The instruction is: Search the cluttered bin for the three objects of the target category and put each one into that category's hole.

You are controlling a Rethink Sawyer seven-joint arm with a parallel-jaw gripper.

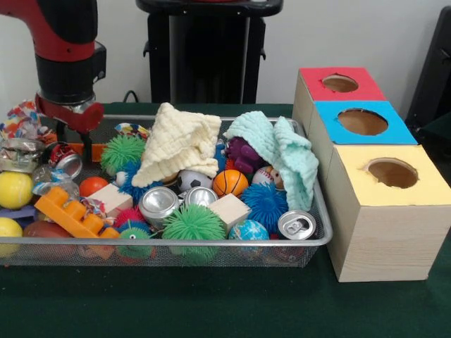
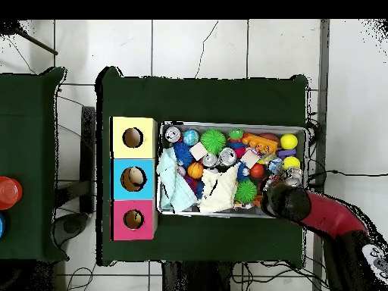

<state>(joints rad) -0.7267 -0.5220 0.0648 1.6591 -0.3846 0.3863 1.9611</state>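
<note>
My gripper [image 1: 74, 144] reaches down into the left end of the wire mesh bin [image 1: 211, 243], open. A crushed red and silver can [image 1: 63, 159] lies just below it. Three more silver cans [image 1: 158, 204] [image 1: 201, 196] [image 1: 296, 224] lie among spiky balls [image 1: 194, 224], small sports balls [image 1: 230, 182] and wooden blocks [image 1: 230, 210]. A cream cloth [image 1: 180, 144] and a mint cloth [image 1: 285, 151] cover part of the pile. To the right stand three boxes with round holes: red [image 1: 340, 83], blue [image 1: 362, 121] and yellow [image 1: 392, 172]. From overhead my arm [image 2: 318, 216] hides the gripper.
Yellow balls [image 1: 14, 189], an orange toy brick [image 1: 69, 213] and crumpled wrappers [image 1: 21, 151] crowd the bin's left end near the gripper. From overhead the bin [image 2: 227, 215] sits on a green table [image 2: 204, 98], boxes [image 2: 133, 179] at its left. Something tan shows inside the blue box's hole.
</note>
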